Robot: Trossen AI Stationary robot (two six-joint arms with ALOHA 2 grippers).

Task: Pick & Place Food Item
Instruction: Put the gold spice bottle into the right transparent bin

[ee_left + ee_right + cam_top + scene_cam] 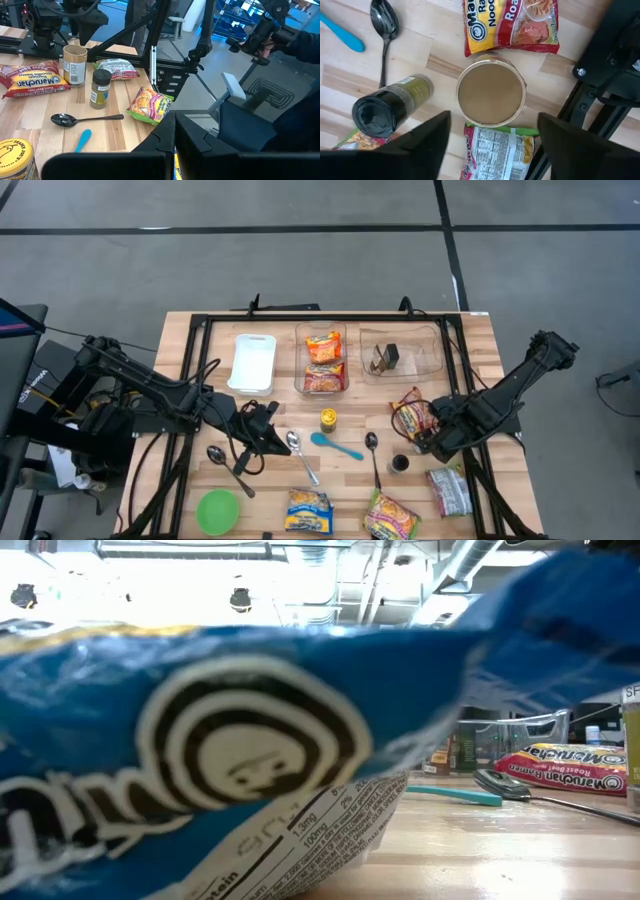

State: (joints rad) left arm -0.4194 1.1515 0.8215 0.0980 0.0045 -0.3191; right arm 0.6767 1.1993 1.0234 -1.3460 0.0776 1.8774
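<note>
Spread wide and empty, the right pincer (492,134) is hanging straight over the brown-lidded tub (491,95), the likely food item, at four o'clock on the worktop (480,350). The spice bottle (387,107), at the tub's seven o'clock, is crowding one finger and could topple. The noodle packet (512,25) at eleven might get pinched. Far off at nine o'clock, the left pincer (262,425) is resting shut.

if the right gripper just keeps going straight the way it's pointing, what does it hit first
Most likely the tan-lidded jar. The right gripper looks down on it with its fingers open, and the jar sits centred between them. The spice bottle stands off to one side. How far below the jar is remains unclear.
</note>
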